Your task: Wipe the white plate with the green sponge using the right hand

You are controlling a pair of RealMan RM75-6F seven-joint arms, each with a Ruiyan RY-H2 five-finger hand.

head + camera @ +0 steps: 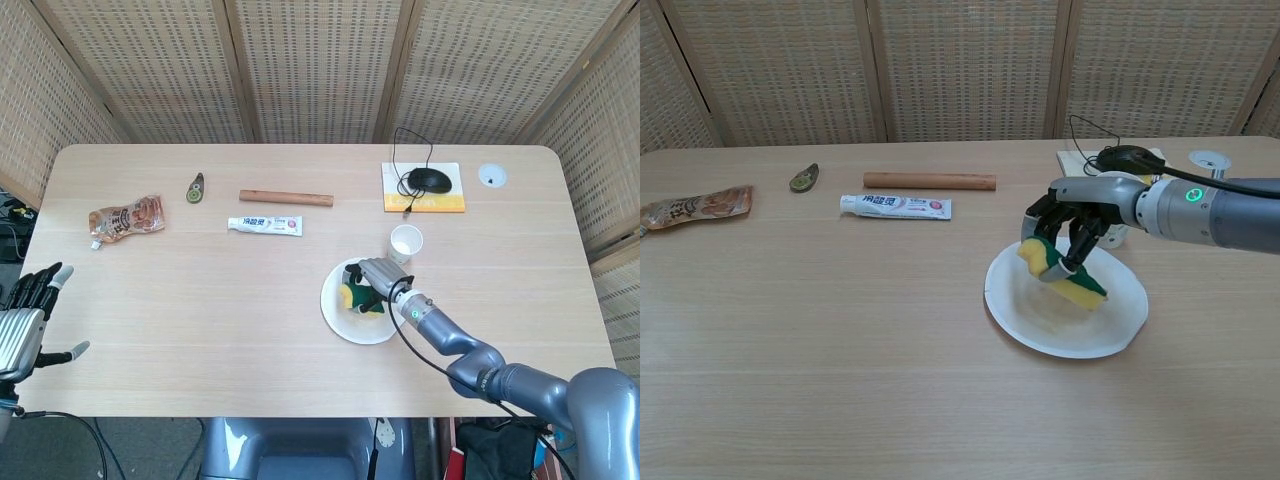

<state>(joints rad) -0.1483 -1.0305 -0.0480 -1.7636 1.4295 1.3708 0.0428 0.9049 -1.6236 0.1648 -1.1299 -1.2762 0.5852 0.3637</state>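
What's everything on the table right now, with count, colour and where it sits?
sponge: 1, green and yellow, held over the plate's left half
plate: 1, white, front right of centre
paper cup: 1, white, just behind the plate
toothpaste tube: 1, white, centre
wooden rod: 1, brown, behind the tube
snack pouch: 1, orange-brown, far left
small green item: 1, left of the rod
mouse: 1, black, on a yellow-edged pad, back right
right hand: grips the sponge
left hand: off the table's left edge, fingers apart
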